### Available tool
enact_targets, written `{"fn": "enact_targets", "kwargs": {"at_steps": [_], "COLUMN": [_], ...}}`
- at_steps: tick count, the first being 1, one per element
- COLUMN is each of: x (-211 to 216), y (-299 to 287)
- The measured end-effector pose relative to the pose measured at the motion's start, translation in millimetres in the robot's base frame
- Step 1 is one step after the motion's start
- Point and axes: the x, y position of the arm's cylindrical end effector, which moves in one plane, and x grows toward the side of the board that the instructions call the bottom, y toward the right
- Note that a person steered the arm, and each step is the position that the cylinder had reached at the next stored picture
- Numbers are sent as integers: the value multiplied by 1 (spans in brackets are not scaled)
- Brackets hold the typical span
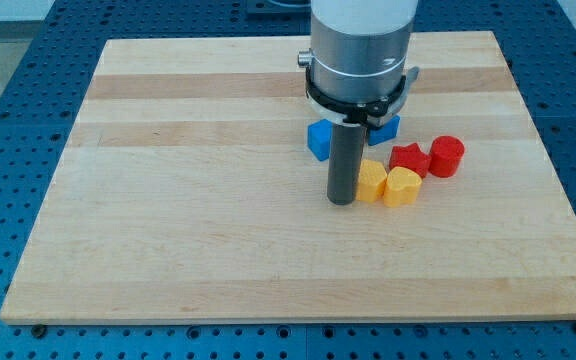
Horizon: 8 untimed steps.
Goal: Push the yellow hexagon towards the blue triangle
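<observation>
My tip rests on the wooden board just to the view's left of a yellow block, touching or almost touching it; this looks like the yellow hexagon. A second yellow block, heart-like in shape, sits against its right side. Two blue blocks lie above them: one left of the rod, and one right of it, partly hidden by the arm. I cannot tell which of the two is the triangle.
A red star-like block and a red cylinder sit to the right of the yellow pair. The wooden board lies on a blue perforated table. The arm's grey body hides part of the board's top.
</observation>
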Motion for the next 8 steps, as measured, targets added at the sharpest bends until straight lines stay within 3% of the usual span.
{"fn": "enact_targets", "kwargs": {"at_steps": [6, 8], "x": [25, 11], "y": [-17, 19]}}
